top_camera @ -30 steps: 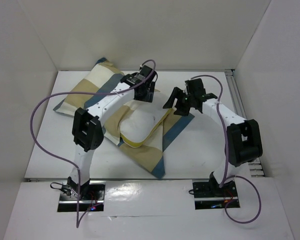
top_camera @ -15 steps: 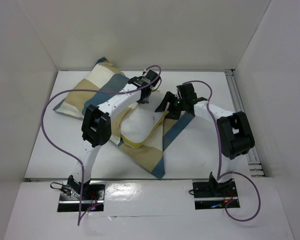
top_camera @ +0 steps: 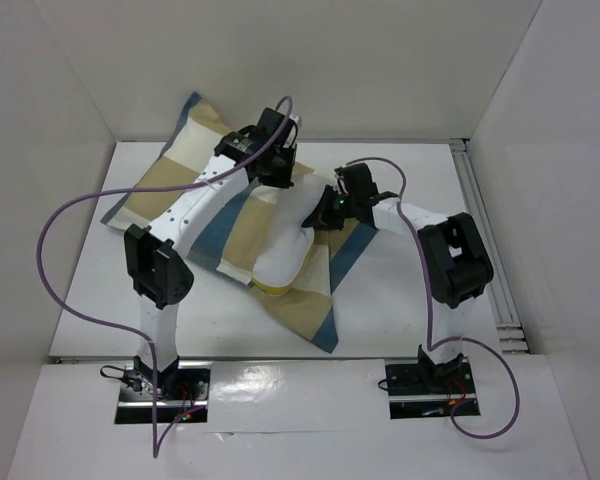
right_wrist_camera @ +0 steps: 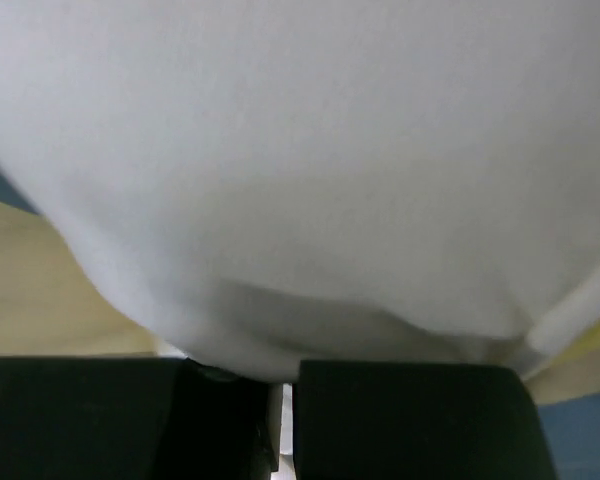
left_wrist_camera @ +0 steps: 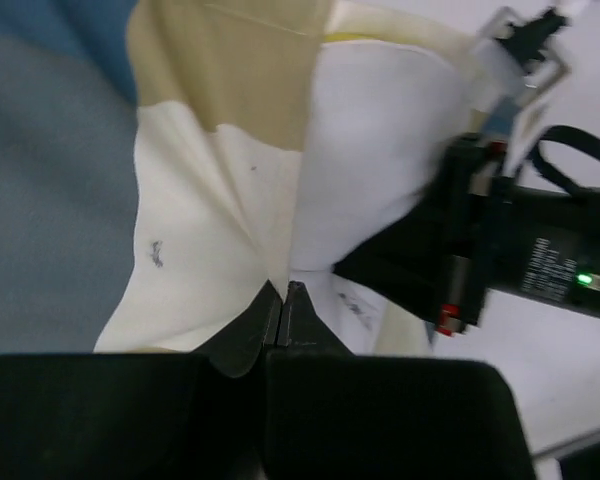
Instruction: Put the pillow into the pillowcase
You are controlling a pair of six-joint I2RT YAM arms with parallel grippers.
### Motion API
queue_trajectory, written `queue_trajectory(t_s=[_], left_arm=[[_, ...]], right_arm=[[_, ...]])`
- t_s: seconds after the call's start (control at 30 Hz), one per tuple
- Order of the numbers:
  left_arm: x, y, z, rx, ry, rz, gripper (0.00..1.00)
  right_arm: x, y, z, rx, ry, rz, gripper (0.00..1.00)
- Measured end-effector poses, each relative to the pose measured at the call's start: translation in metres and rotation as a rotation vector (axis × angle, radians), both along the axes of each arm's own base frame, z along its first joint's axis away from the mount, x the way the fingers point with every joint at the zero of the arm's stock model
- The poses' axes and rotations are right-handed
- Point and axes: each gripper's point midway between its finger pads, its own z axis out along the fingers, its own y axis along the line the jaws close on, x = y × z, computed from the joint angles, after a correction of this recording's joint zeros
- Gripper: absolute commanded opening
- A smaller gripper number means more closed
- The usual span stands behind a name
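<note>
White table [top_camera: 410, 300], one pillow [top_camera: 285, 250], one pillowcase [top_camera: 180, 185], left pincer [left_wrist_camera: 283, 290], right pincer [top_camera: 330, 212]

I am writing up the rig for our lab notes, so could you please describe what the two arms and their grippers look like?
The left arm and right arm have white tubular links with boxy black joint housings. The left gripper and right gripper are black. A purple cable loops along each arm. A green light glows on the right wrist.

White pillow [top_camera: 285, 255]; blue-tan-cream checked pillowcase [top_camera: 305, 305].
</note>
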Motion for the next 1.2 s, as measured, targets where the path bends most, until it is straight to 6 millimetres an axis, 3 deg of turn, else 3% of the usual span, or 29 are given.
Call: queue_trajectory(t_s=[0.1, 0.2, 0.3, 0.33, 0.4, 0.5, 0.7, 0.77, 0.87, 0.93, 1.0, 1.03, 1.1, 1.13, 1.2], left_arm=[[-0.007, -0.013, 0.037, -0.109, -0.022, -0.053, 0.0], [-0.015, -0.03, 0.07, -0.224, -0.03, -0.099, 0.0], [-0.024, -0.041, 0.091, -0.314, -0.028, -0.123, 0.0], [-0.026, -0.041, 0.094, -0.325, -0.028, -0.122, 0.0], [-0.029, -0.035, 0.095, -0.345, -0.021, -0.101, 0.0], [-0.031, -0.023, 0.077, -0.356, 0.037, -0.051, 0.0], [-0.026, -0.011, 0.016, -0.326, 0.175, 0.022, 0.0], [-0.025, -0.01, 0.007, -0.319, 0.19, 0.03, 0.0], [-0.023, -0.012, 0.006, -0.33, 0.184, 0.021, 0.0], [-0.022, -0.013, 0.005, -0.334, 0.179, 0.014, 0.0], [-0.022, -0.013, 0.004, -0.329, 0.178, 0.011, 0.28], [-0.022, -0.013, 0.004, -0.327, 0.18, 0.007, 0.37], [-0.03, -0.016, 0.006, -0.329, 0.199, -0.026, 0.54], [-0.034, -0.019, 0.008, -0.327, 0.204, -0.043, 0.68], [-0.039, -0.021, 0.008, -0.309, 0.204, -0.072, 0.77]], right_arm=[[0.007, 0.006, 0.039, 0.027, -0.088, 0.013, 0.0], [0.012, 0.012, 0.102, 0.066, -0.228, 0.022, 0.0], [0.0, 0.022, 0.162, 0.117, -0.362, 0.044, 0.0], [-0.005, 0.026, 0.174, 0.123, -0.393, 0.046, 0.0], [-0.014, 0.033, 0.181, 0.139, -0.407, 0.059, 0.0], [-0.017, 0.047, 0.159, 0.161, -0.372, 0.076, 0.0], [-0.033, 0.061, 0.053, 0.164, -0.103, 0.107, 0.0], [-0.033, 0.06, 0.025, 0.135, -0.046, 0.104, 0.0], [-0.032, 0.059, 0.012, 0.123, -0.019, 0.106, 0.0], [-0.028, 0.058, 0.012, 0.123, -0.016, 0.109, 0.18], [-0.025, 0.055, 0.014, 0.121, -0.015, 0.11, 0.43], [-0.025, 0.052, 0.015, 0.119, -0.018, 0.113, 0.67], [-0.022, 0.04, 0.016, 0.092, -0.017, 0.093, 0.79], [-0.019, 0.031, 0.017, 0.07, -0.021, 0.078, 0.83], [-0.014, 0.011, 0.025, 0.022, -0.047, 0.041, 0.88]])
